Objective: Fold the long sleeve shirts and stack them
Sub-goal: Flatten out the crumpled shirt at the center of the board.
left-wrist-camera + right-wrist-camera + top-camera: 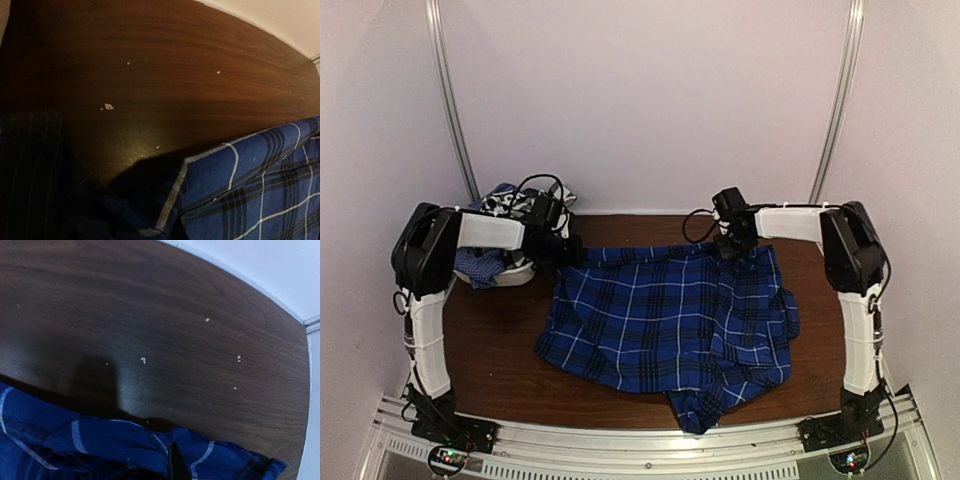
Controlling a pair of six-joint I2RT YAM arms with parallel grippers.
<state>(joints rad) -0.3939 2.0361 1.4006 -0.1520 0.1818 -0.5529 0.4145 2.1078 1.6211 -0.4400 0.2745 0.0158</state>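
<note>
Royal-blue plaid cloth shirt: royal-blue ground, broad navy-to-black bands, thin white lines crossing in a grid. Hem strip is pale grey in the left wrist view.
Brown wooden table: dark reddish-brown, fine grain streaks, scattered pale specks.
White plastic tub: plain white.
Black-and-white plaid cloth: as named.
Pale-blue check cloth: small check.
Left arm and right arm: white links, black joints.

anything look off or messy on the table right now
The blue plaid shirt lies rumpled and askew on the table, one corner reaching the near edge. Small pale specks dot the wood. Other shirts sit heaped in a white basket, far left.
</note>
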